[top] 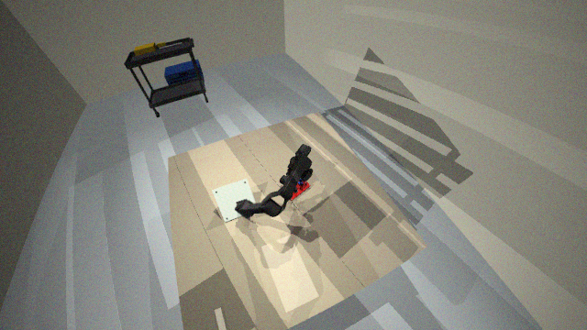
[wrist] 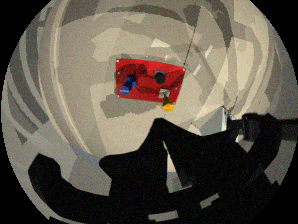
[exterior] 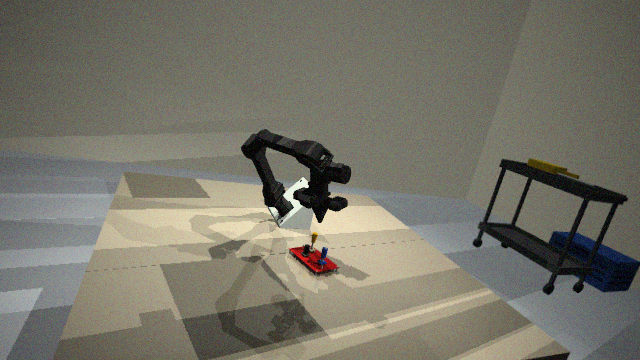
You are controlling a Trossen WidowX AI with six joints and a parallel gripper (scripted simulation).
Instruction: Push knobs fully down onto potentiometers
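The red circuit board (top: 300, 189) (exterior: 327, 268) (wrist: 175, 73) stands on short legs on the table. A yellow knob (exterior: 314, 235) (wrist: 167, 107) stands upright, high above the board on a thin shaft. A blue knob (exterior: 324, 251) (wrist: 125, 90) stands upright over a blue part near another edge; its seating is too small to tell. A low black round part (exterior: 306, 248) (wrist: 159, 77) sits near the yellow knob. My gripper (exterior: 320, 219) (wrist: 157, 120) is shut and empty. It points down above the board, clear of both knobs. In the top view the arm partly hides the board.
The arm's pale mounting plate (top: 229, 194) (exterior: 302, 186) is beside the arm base on the wooden table (top: 197, 183) (exterior: 400, 280). A black cart (top: 176, 93) (exterior: 525, 255) with yellow and blue items stands on the floor, away from the table.
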